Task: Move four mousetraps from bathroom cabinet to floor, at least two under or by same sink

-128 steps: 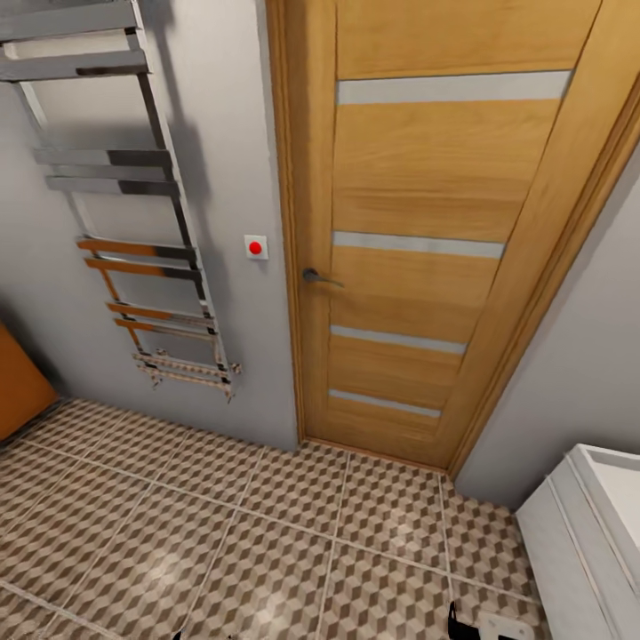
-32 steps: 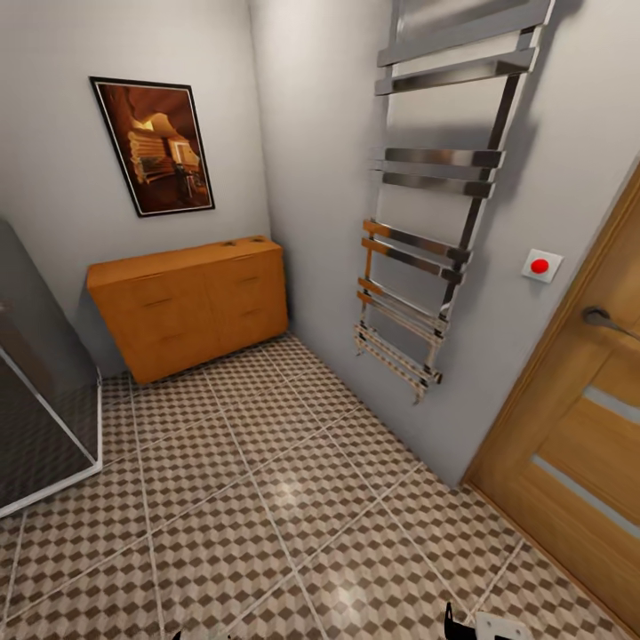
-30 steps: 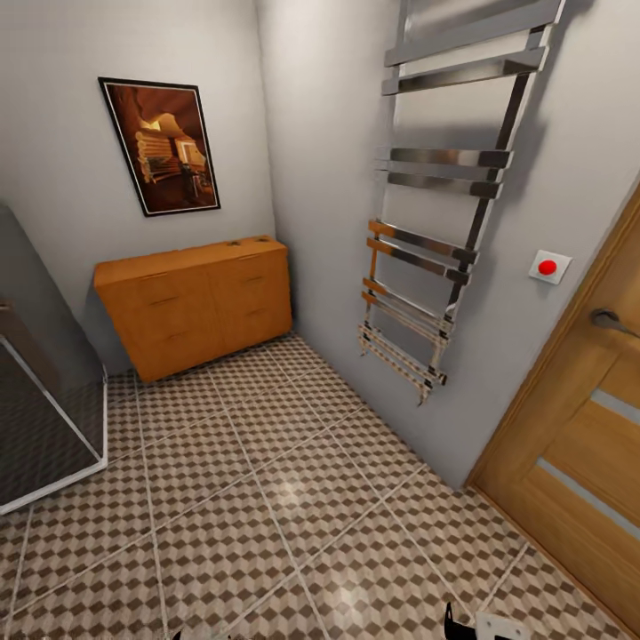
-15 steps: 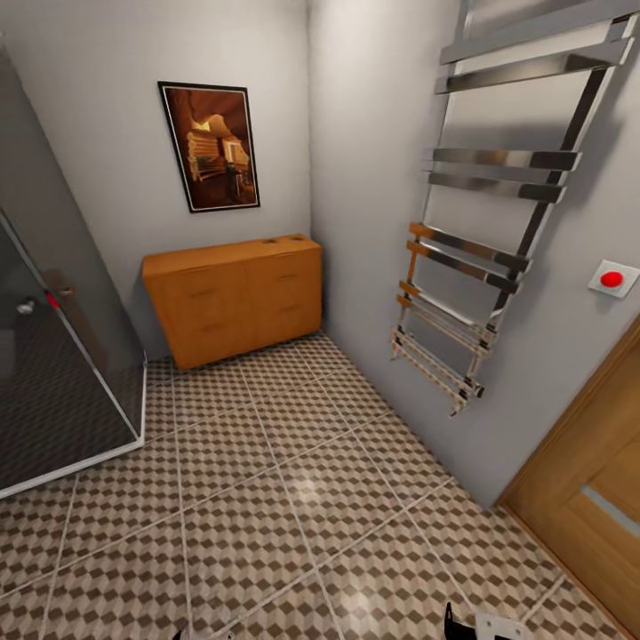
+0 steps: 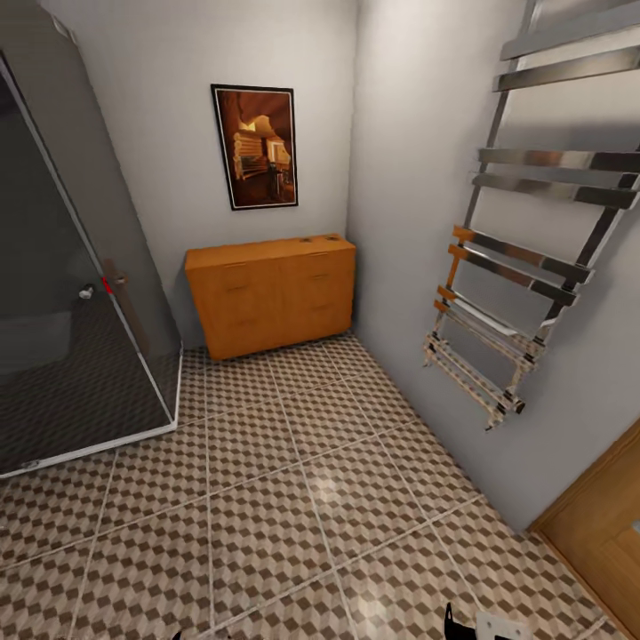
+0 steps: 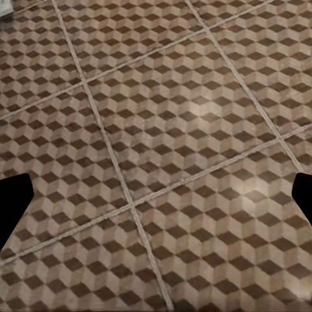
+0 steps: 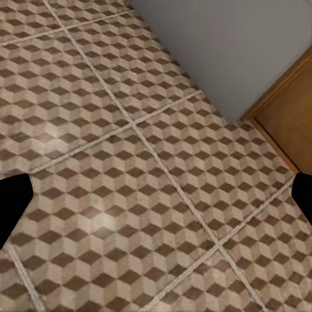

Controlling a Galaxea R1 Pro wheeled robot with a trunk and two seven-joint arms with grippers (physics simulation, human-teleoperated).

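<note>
Head view: the cabinet stands against the far wall in the corner, orange-brown, flat-topped, with grooved drawer fronts all shut. A few small dark specks sit on its top toward the right end, too small to say whether they are the mousetraps. A framed dark picture hangs on the wall straight above it.

To the cabinet's left rises a glass shower enclosure, tinted grey, its base frame meeting the bathroom floor. On the right-hand wall a chrome towel rail climbs like a ladder, and a slice of wooden door shows at the lower right corner.

Both tools are well apart from the cabinet, with a long stretch of cube-patterned tile lying between. At the bottom edge of the head view only a dark sliver and a pale block of the right arm peek in.

The left tool hangs above bare tile, dark fingertips at opposite edges of its wrist view, spread wide and holding nothing. The right tool is likewise parted and empty over the tiles, with the grey wall and the door's wooden frame beyond it.
</note>
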